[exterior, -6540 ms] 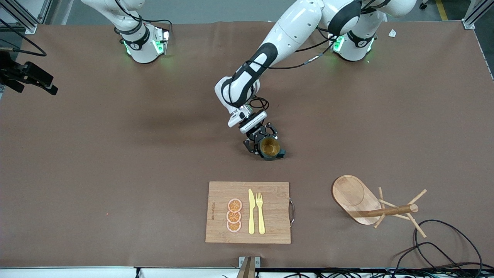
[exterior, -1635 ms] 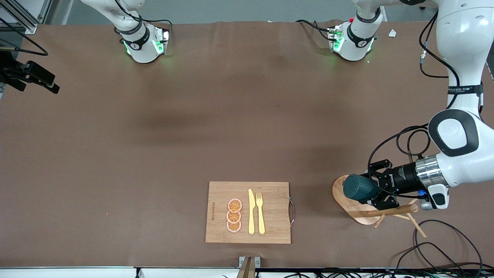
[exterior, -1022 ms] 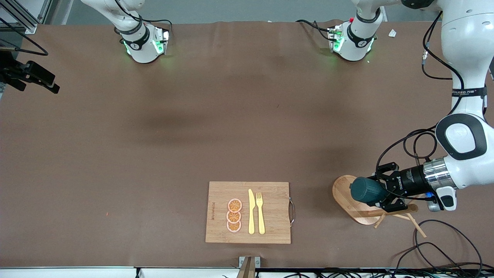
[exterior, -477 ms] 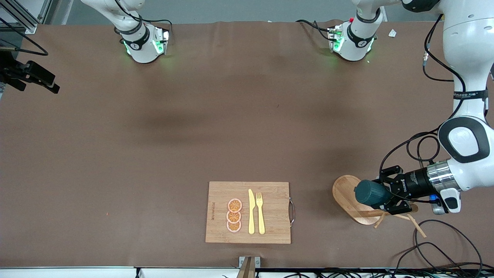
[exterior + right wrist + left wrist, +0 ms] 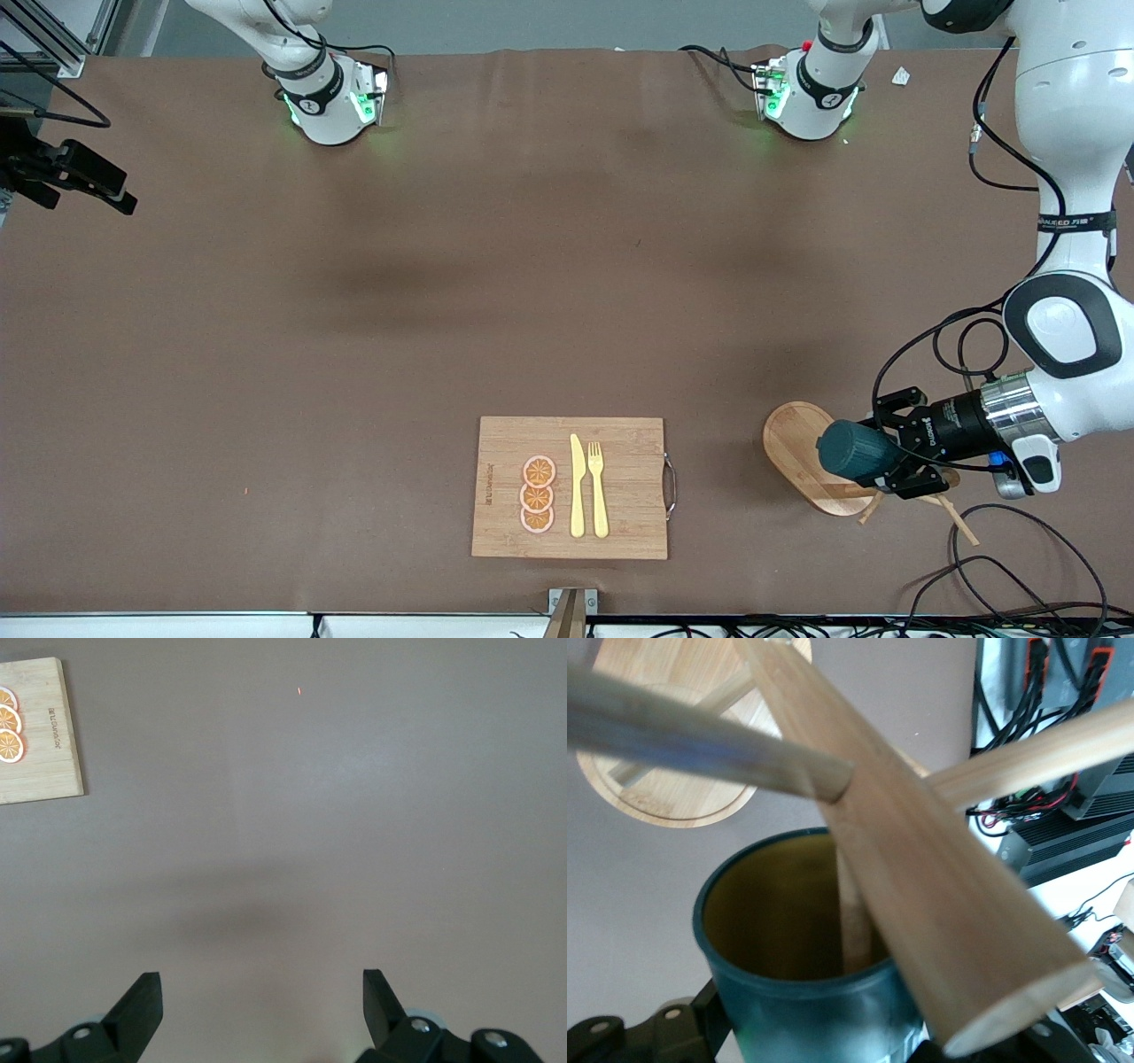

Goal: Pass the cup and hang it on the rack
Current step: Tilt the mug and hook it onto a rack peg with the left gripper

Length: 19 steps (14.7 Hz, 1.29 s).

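Closest to the front camera, a bamboo cutting board point(image 5: 570, 487) is lying on the brown table point(image 5: 354, 354), carrying three orange slices point(image 5: 538, 494), a yellow knife point(image 5: 577, 486) and a yellow fork point(image 5: 598, 489). Black cables point(image 5: 1001, 567) are trailing along the table edge toward the left arm's end.

Beside the board, toward the left arm's end, the rack point(image 5: 802, 452) is standing on its oval base; its post and pegs are mostly being hidden by the left hand point(image 5: 899, 447) and the cup point(image 5: 855, 450). That hand is reaching in at a slant, clamped shut on the dark teal cup, which is tilted over the rack's base with its bottom facing the board. The cup's handle is not visible. In the left wrist view, the cup's point(image 5: 806, 983) yellowish mouth is facing the rack's point(image 5: 921, 859) post, and one thin peg is passing into the opening; whether it is touching the inside is hard to tell.

Farthest off, the right arm is waiting near its base. Its hand point(image 5: 261, 1001) is hovering with fingers spread wide, holding nothing, over bare table.
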{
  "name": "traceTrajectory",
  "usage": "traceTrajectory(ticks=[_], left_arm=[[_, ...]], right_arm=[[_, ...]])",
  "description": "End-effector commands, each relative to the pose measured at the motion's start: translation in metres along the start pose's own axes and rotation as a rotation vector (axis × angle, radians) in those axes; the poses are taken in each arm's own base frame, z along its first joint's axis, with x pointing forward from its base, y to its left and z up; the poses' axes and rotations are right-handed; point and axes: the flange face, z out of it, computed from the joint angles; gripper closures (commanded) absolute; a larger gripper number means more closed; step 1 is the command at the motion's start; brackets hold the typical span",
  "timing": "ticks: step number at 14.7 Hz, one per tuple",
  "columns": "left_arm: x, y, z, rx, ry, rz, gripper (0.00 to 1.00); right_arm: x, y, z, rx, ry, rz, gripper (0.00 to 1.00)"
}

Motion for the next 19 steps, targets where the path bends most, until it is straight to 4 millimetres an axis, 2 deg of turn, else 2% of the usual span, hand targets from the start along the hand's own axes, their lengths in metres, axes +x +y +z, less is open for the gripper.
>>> traceTrajectory(ticks=[1, 5, 10, 11, 12, 13, 19], left_arm=[[0.003, 0.006, -0.001, -0.038, -0.012, 0.006, 0.47], [0.009, 0.004, -0.003, -0.038, -0.009, 0.016, 0.46], [0.016, 0.002, -0.005, -0.042, -0.007, 0.022, 0.38], [0.016, 0.002, -0.005, -0.042, -0.007, 0.022, 0.30], [0.016, 0.002, -0.005, -0.043, -0.007, 0.023, 0.18], [0.016, 0.002, -0.005, -0.043, -0.007, 0.025, 0.01], [-0.001, 0.010, -0.007, -0.050, -0.012, 0.037, 0.00]], right_arm=[[-0.002, 0.002, -0.002, 0.008, 0.002, 0.002, 0.00], [-0.001, 0.003, -0.003, 0.006, 0.006, 0.002, 0.00], [0.000, 0.002, -0.004, 0.007, 0.020, -0.001, 0.00], [0.000, 0.000, -0.004, 0.007, 0.020, -0.004, 0.00], [0.000, 0.000, -0.004, 0.007, 0.020, -0.004, 0.00], [0.000, 0.000, -0.004, 0.007, 0.020, -0.004, 0.00], [0.000, 0.000, -0.004, 0.007, 0.020, -0.004, 0.00]])
